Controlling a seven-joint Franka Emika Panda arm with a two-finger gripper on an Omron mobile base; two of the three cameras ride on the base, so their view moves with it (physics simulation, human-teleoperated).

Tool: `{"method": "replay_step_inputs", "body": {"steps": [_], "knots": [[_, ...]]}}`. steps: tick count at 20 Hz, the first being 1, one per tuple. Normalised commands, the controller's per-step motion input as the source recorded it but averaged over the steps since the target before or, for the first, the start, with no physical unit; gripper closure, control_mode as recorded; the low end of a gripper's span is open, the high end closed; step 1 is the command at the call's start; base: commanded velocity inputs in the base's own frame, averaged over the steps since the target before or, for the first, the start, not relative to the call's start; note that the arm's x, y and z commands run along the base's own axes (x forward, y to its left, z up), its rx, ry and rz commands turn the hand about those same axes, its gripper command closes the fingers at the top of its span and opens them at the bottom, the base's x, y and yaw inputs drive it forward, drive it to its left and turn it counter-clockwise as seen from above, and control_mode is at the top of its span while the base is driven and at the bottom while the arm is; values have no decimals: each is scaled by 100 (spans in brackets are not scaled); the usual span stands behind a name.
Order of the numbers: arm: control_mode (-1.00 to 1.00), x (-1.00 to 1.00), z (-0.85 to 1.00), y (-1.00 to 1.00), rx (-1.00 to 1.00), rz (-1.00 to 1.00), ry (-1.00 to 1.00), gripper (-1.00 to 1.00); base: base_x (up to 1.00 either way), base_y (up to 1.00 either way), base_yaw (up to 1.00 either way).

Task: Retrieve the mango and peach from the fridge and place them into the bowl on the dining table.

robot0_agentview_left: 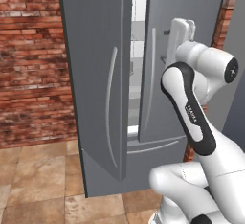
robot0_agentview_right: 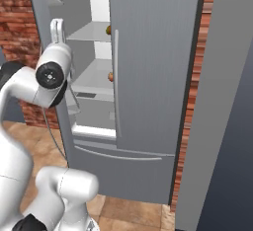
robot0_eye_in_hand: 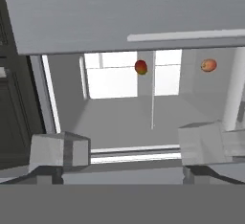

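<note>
Grey fridge [robot0_agentview_left: 100, 74] set against a red brick wall [robot0_agentview_left: 28, 60] on a tan tiled floor [robot0_agentview_left: 38, 180], left door swung ajar, mango [robot0_eye_in_hand: 140, 67] and peach [robot0_eye_in_hand: 208, 65] seen on white shelves inside, pincer [robot0_eye_in_hand: 129, 151] held wide open and empty before the opening.

Fridge [robot0_agentview_left: 100, 50]: stands against the brick wall [robot0_agentview_left: 28, 60]; left door [robot0_agentview_left: 95, 84] swung out toward the base, right door [robot0_agentview_right: 153, 62] nearly shut, a gap between them opening onto the shelves [robot0_agentview_right: 94, 79]; bottom drawer [robot0_agentview_right: 123, 168] below both doors, tiled floor [robot0_agentview_left: 38, 180] before it.
Mango [robot0_eye_in_hand: 140, 67]: inside the fridge, on a shelf, to the left of the peach [robot0_eye_in_hand: 208, 65] in the hand view; the two well apart.
Gripper [robot0_eye_in_hand: 129, 146]: before the gap, facing into the fridge, fingers [robot0_eye_in_hand: 60, 150] spread wide either side of the opening; apart from both fruits.
Arm [robot0_agentview_left: 191, 113]: rises in front of the right door, wrist near the door edge.
</note>
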Motion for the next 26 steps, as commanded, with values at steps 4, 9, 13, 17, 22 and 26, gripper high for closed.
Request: {"method": "replay_step_inputs", "body": {"steps": [4, 9, 13, 17, 22, 26], "knots": [[-100, 0, 32, -3, 16, 1, 9, -100, 0, 0, 0], [-100, 9, 0, 0, 2, 9, 22, -100, 0, 0, 0], [-100, 5, -15, 0, 0, 14, 12, -100, 0, 0, 0], [-100, 3, -3, 0, 0, 10, -1, -100, 0, 0, 0], [-100, 12, -21, 0, 0, 2, -6, -100, 0, 0, 0], [-100, 33, -36, 1, 4, 3, 0, -100, 0, 0, 0]]}}
